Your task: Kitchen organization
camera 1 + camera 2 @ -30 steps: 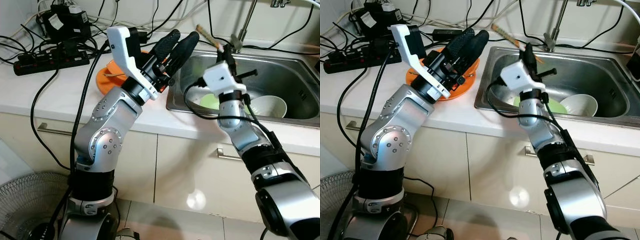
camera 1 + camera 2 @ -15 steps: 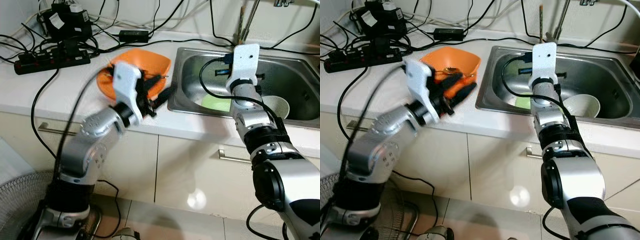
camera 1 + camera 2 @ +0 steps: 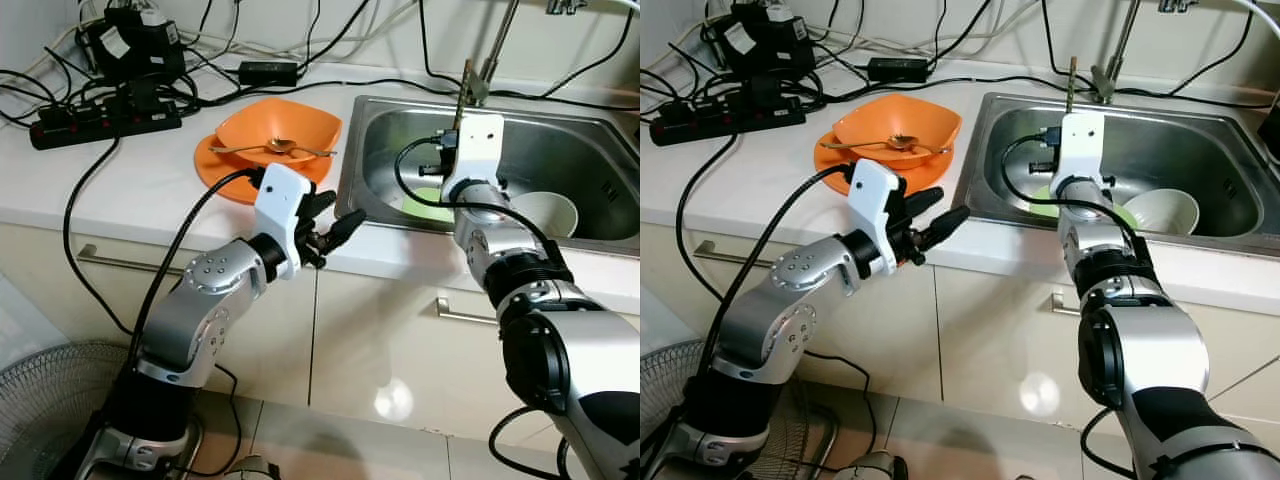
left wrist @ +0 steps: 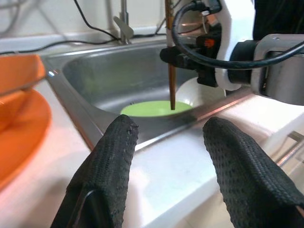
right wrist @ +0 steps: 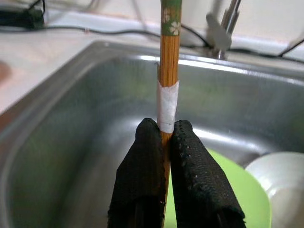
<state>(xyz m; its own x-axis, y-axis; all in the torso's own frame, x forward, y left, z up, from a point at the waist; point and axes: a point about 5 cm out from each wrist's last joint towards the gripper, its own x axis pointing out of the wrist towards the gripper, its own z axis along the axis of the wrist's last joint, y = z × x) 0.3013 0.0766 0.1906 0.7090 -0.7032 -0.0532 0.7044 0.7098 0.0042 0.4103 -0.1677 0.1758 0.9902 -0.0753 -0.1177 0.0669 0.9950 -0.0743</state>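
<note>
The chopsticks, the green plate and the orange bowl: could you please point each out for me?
chopsticks (image 5: 168, 66), right wrist view, on the bamboo shaft above the tape.
green plate (image 4: 152, 108), left wrist view, on its flat middle.
orange bowl (image 3: 285, 122), left eye view, on its inner wall.

You see a brushed steel sink (image 3: 590, 140), wooden chopsticks (image 5: 168, 61) with white tape, and a glossy orange plastic bowl (image 3: 280, 125)

Both eye views look forward and down from the head at the counter (image 3: 120, 190) and sink (image 3: 1200, 150). The left wrist view faces low across the counter edge toward the sink. The right wrist view sits close over the sink basin, sharing its green plate (image 4: 154, 108).
</note>
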